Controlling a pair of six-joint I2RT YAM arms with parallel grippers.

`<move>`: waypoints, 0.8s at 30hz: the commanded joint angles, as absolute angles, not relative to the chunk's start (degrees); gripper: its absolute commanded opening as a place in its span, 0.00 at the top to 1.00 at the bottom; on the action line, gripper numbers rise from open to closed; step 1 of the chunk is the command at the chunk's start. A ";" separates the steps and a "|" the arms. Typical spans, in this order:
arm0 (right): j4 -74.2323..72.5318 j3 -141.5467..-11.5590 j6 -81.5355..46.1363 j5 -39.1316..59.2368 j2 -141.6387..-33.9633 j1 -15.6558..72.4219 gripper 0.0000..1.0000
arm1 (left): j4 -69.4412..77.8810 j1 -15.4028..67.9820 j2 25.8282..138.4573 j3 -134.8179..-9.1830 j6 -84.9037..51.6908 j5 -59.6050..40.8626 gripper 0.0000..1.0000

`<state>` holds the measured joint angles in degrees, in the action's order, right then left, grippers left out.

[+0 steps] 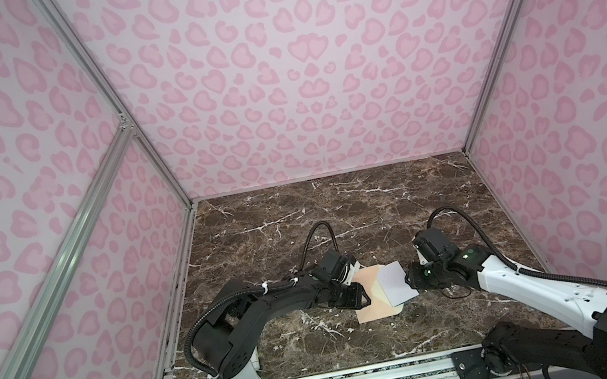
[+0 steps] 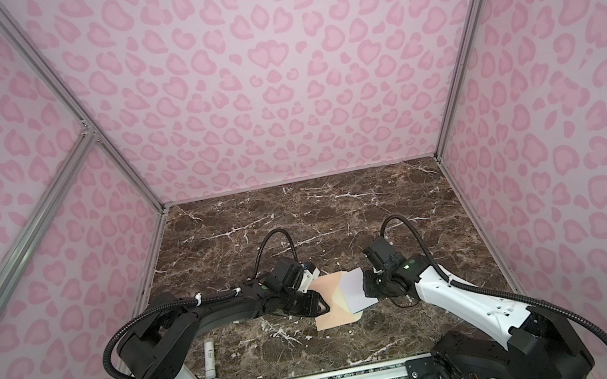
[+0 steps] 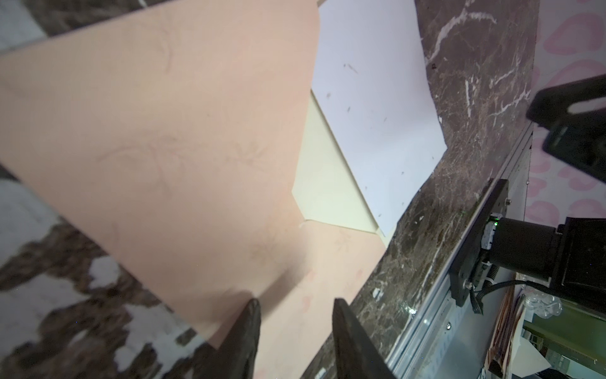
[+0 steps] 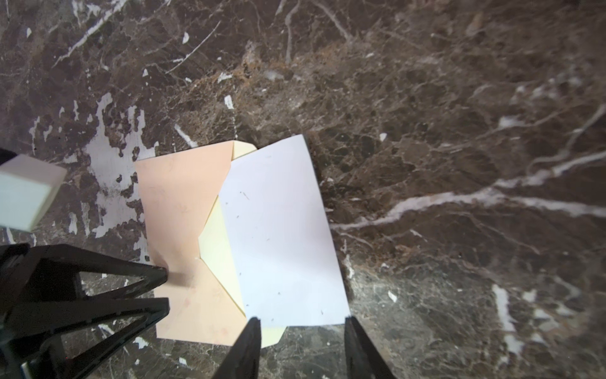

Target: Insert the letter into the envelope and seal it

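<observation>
two grippers meet at one envelope, which lies flat near the middle of the marble table, closer to the arms' bases than to the back wall. the envelope is peach side up, its v-shaped mouth turned toward the right arm, with pale inner paper showing there. the letter rests on that pale paper, white face up. one long edge reaches into the mouth and a corner seems tucked under the peach panel, though the overlap is hard to read. most of the letter sticks out on the right arm's side.

left gripper is at the envelope's edge away from the letter, jaws spread, with bare envelope showing between them. in the right wrist view one jaw's tip touches the peach panel and casts a shadow. right gripper sits at the letter's outer edge, jaws spread to either side of it, gripping nothing.

in a top view a white tube lies by the left arm's base, well apart from the envelope.
</observation>
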<state>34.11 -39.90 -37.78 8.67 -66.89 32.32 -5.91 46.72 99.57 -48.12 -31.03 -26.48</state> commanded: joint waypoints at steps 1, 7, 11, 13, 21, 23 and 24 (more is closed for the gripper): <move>33.90 -41.25 -35.43 9.06 -70.18 34.65 0.65 | -16.72 46.64 100.61 -47.54 -30.17 -19.33 0.58; 30.89 -42.79 -34.02 10.88 -76.69 38.74 0.79 | -17.14 46.61 99.84 -47.93 -30.06 -19.52 0.54; 29.46 -42.72 -33.52 12.02 -80.24 40.12 0.79 | -17.14 46.65 99.67 -47.90 -30.17 -19.55 0.54; 29.19 -42.82 -33.17 11.95 -81.78 40.59 0.79 | -17.00 46.64 99.67 -47.74 -30.19 -19.60 0.54; 29.35 -42.81 -32.04 11.01 -85.24 41.95 0.81 | -16.86 46.54 99.06 -47.22 -30.32 -19.69 0.53; 29.63 -42.86 -31.83 10.56 -85.46 42.05 0.83 | -16.79 46.58 98.79 -46.97 -30.33 -19.70 0.53; 29.73 -42.81 -31.64 10.31 -85.54 42.20 0.84 | -16.77 46.58 98.58 -46.88 -30.33 -19.69 0.53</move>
